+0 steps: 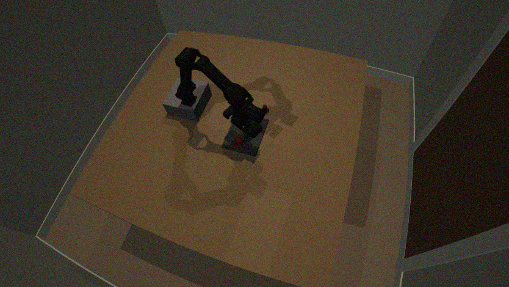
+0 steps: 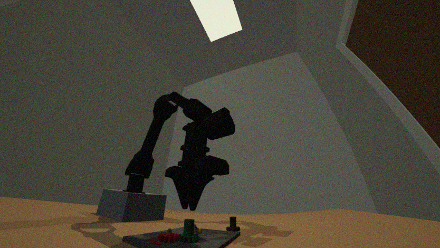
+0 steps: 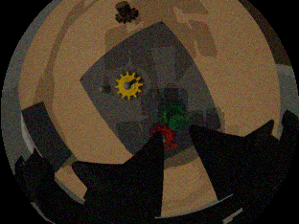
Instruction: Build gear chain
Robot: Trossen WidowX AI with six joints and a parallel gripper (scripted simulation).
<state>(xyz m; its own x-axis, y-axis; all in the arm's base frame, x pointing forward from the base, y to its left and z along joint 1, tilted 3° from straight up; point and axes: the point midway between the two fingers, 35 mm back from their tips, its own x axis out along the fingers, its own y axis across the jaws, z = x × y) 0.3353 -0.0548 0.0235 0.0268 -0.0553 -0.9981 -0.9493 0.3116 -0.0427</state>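
The red gear [image 1: 238, 140] [image 2: 168, 237] [image 3: 164, 135] sits on the grey board [image 2: 221, 235] [image 3: 187, 86]. The green gear [image 1: 245, 136] [image 2: 188, 230] [image 3: 172, 113], with a tall handle, stands upright on the board right beside it, about level with it; their teeth look close together. The yellow gear [image 2: 199, 230] [image 3: 128, 86] with a black stripe sits farther back. A dark brown gear [image 1: 264, 108] [image 2: 232, 227] [image 3: 126, 12] stands on the table beyond the board. My gripper [image 2: 188, 208] [image 3: 176, 131] is slightly open and empty, above the green gear's handle.
A short peg [image 3: 105, 89] stands beside the yellow gear. The red arrow [image 2: 155, 241] lies beside the red gear. The arm's base block [image 1: 185, 103] [image 2: 131, 204] is behind the board. Shadows make the board's middle hard to read.
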